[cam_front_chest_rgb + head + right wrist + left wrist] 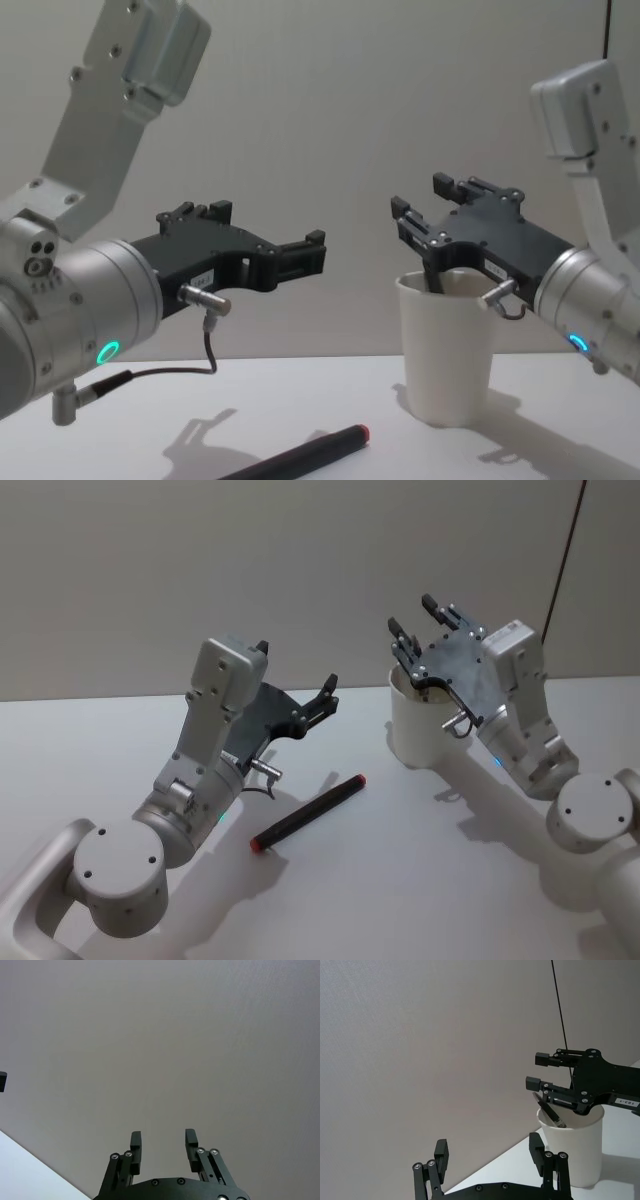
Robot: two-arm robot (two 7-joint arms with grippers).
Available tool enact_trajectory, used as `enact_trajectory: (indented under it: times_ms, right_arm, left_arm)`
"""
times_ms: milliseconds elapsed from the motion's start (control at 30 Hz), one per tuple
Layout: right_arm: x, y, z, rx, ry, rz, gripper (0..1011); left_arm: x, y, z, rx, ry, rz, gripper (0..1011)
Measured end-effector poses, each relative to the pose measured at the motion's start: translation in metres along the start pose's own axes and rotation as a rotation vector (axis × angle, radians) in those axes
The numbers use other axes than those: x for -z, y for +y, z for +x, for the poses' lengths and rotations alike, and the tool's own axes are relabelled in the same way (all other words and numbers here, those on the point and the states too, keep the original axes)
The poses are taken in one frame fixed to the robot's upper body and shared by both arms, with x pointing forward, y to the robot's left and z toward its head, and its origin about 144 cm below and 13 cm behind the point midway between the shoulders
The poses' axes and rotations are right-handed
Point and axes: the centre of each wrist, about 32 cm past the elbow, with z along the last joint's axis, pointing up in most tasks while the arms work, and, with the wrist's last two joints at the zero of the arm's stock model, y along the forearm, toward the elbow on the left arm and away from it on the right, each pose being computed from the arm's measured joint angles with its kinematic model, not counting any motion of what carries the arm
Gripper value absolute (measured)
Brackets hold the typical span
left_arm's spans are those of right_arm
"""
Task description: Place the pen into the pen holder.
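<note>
Right tool (415, 618) partly open & empty, just over the cup (425, 735) at far right. Dark pen (551, 1114) leans inside, so prob. done. Left tool (297, 670) wide, raised. Red-tipped marker (308, 812) lies mid-bench (400, 880), maybe next.

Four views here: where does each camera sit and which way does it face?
Head: high, facing down at the table; both arms, pen, pen holder.
Chest: low, facing across the table; left pincer and right pincer side-on, open.
Left wrist: behind the left pincer, facing the pen holder and right pincer.
Right wrist: behind the right pincer, facing the wall.
Shared: head, chest and left wrist show the right pincer above the pen holder.
</note>
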Motion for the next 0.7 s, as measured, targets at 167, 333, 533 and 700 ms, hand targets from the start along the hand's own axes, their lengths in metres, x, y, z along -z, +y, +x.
enact_trajectory:
  times_ms: [167, 333, 533, 700]
  right_arm:
    - [0.0003, -0.0001, -0.0004, 0.001, 0.001, -0.002, 653]
    - [0.0004, -0.0002, -0.0006, 0.001, 0.002, -0.002, 805]
    - [-0.001, -0.0009, -0.0003, 0.005, 0.011, -0.001, 959]
    - [-0.006, -0.0056, 0.0022, 0.018, 0.032, 0.002, 1001]
  left_arm:
    - [0.0, 0.0, 0.0, 0.0, 0.0, 0.0, 1001]
    - [0.0, 0.0, 0.0, 0.0, 0.0, 0.0, 1001]
    - [0.0, 0.0, 0.0, 0.0, 0.0, 0.0, 1001]
    - [0.0, 0.0, 0.0, 0.0, 0.0, 0.0, 1001]
